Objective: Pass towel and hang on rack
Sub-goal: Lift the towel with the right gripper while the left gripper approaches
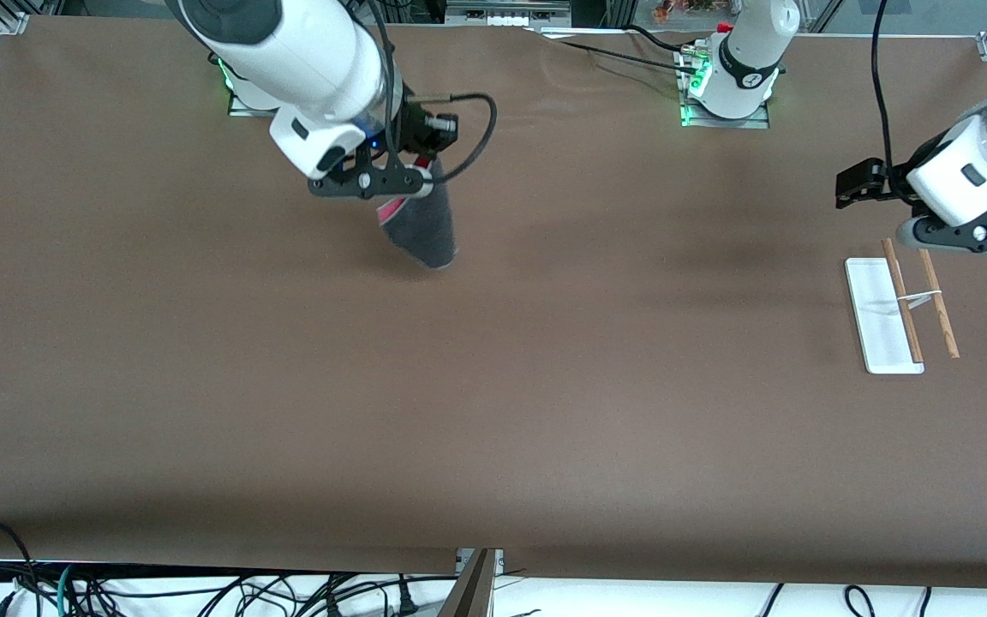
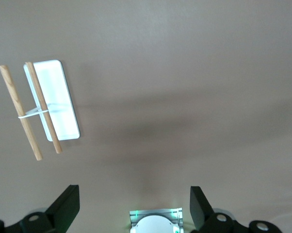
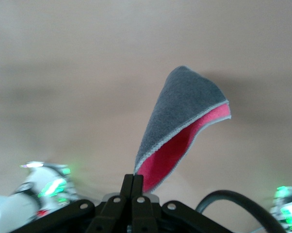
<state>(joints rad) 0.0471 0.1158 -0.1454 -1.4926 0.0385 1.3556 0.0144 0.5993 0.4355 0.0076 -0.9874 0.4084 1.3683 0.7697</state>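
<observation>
Here the rack [image 1: 902, 307] stands at the left arm's end of the table, rods running toward the front camera. High above and to one side of it is the left gripper [image 2: 134, 206], spread wide and empty. Well apart, toward the right arm's end, the right gripper [image 1: 412, 184] pinches the dangling towel [image 1: 421, 227].

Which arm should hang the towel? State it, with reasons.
Left, probably. The left gripper hovers open beside the rack; the right gripper holds the towel toward the right arm's end, so a handover comes first.

the towel [image 3: 185, 111] is showing dark grey outside, pink-red inside, with light grey edging. the rack [image 1: 883, 317] is showing a white base and brown rods.
</observation>
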